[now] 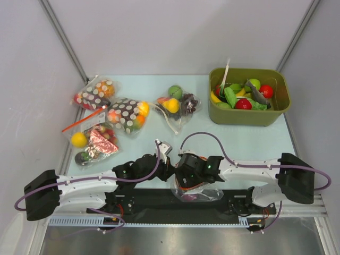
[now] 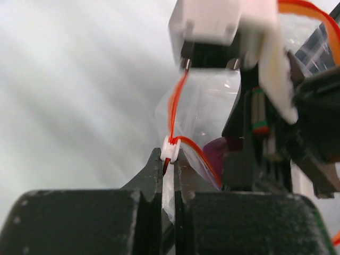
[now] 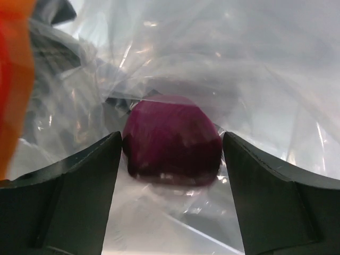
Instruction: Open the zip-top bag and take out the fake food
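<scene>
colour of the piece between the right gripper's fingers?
Dark purple. The purple piece shows best in the right wrist view.

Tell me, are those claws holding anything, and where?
The left gripper pinches the zip-top bag at its red zip strip. The right gripper stands open around the purple piece, holding nothing.

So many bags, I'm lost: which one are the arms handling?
The zip-top bag with the red-orange strip, pinched by the left gripper; the other bags lie apart.

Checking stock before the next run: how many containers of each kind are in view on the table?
Brown white-dotted bags: 2
Clear plastic bags: 3
Green bin: 1
Total: 6
</scene>
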Controlling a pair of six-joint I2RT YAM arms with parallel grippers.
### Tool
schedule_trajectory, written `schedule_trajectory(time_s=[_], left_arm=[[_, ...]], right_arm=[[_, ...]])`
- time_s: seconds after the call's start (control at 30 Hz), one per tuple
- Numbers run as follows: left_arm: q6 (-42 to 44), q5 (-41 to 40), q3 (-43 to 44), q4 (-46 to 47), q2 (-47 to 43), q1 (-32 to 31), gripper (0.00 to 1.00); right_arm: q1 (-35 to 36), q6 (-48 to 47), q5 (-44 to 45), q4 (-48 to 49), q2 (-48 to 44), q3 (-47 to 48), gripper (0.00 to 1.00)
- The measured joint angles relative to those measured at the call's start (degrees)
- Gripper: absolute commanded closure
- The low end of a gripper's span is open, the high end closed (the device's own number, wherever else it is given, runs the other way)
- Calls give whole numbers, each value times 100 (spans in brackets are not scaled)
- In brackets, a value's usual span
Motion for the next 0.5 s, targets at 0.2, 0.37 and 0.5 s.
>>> schedule_trajectory(time_s=[0.2, 0.37, 0.5], left_arm=[[2, -68, -2, -107, -42, -9, 100], [4, -153, -4, -181, -114, -11, 100], [48, -251, -4, -190, -170, -9, 100]], right_arm=[[374, 26, -199, 103, 457, 0, 27], [435, 92, -140, 155, 529, 9, 49], [398, 55, 168, -109, 382, 94, 52]])
